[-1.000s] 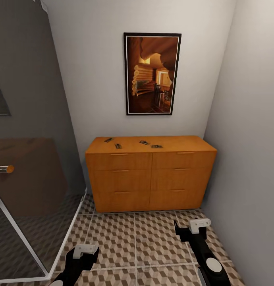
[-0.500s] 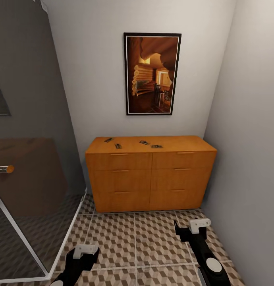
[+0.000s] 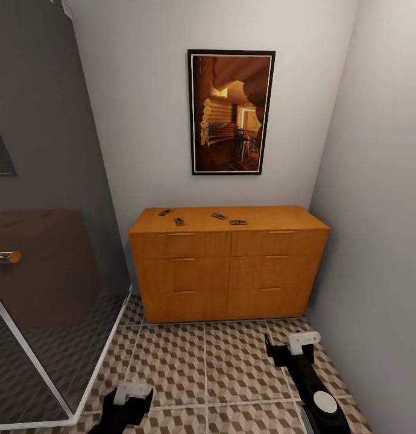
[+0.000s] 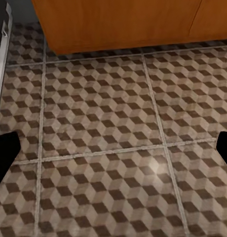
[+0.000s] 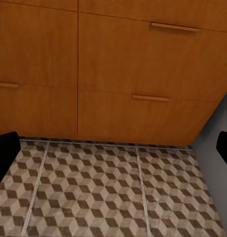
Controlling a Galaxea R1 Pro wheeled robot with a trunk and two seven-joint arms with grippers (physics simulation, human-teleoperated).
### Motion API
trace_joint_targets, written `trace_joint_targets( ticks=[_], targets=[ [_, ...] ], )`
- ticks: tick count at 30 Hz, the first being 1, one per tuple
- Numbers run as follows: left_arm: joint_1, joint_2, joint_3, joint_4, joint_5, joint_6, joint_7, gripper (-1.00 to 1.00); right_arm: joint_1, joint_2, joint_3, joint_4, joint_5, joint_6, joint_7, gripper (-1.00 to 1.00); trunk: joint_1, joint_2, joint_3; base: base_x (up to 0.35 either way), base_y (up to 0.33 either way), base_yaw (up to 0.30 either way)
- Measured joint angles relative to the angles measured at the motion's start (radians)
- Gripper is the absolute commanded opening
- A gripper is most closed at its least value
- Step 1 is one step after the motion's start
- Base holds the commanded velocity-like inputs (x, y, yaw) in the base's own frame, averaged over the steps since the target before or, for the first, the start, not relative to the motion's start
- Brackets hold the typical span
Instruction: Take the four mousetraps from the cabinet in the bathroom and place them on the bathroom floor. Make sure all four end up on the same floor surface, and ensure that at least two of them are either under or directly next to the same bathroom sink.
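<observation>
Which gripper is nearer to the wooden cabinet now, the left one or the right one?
The right. The right gripper hangs over the floor tiles a little in front of the cabinet, below its right half. The left gripper is lower and farther back, near the shower glass.

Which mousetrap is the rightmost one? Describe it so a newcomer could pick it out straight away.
Find the orange-brown cabinet against the back wall, below the framed picture. Four mousetraps lie on its top, towards the left and middle. The one you want lies nearest the middle of the top, close to the front edge, just right of its neighbour, with no trap further right.
</observation>
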State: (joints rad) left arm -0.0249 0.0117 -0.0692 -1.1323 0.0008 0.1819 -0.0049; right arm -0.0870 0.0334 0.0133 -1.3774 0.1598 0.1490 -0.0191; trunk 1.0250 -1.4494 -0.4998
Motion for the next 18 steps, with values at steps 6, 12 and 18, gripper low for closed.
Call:
trace_joint_targets(
  ticks=[6, 12, 18],
  targets=[
    [0.001, 0.005, 0.002, 0.154, 0.003, -0.071, 0.0, 1.0, 0.0, 0.001, -0.003, -0.001, 0.001, 0.003, -0.003, 1.0, 0.0, 0.0, 0.0, 0.0, 0.0, 0.0],
    [0.001, 0.008, 0.011, 0.43, 0.003, -0.321, 0.002, 1.0, 0.0, 0.0, -0.006, -0.03, 0.005, 0.01, -0.008, 1.0, 0.0, 0.0, 0.0, 0.0, 0.0, 0.0],
    [0.001, 0.011, 0.012, 0.581, 0.003, -0.445, 0.002, 1.0, -0.002, 0.001, -0.006, -0.074, 0.054, 0.017, -0.029, 1.0, 0.0, 0.0, 0.0, 0.0, 0.0, 0.0]
  ],
)
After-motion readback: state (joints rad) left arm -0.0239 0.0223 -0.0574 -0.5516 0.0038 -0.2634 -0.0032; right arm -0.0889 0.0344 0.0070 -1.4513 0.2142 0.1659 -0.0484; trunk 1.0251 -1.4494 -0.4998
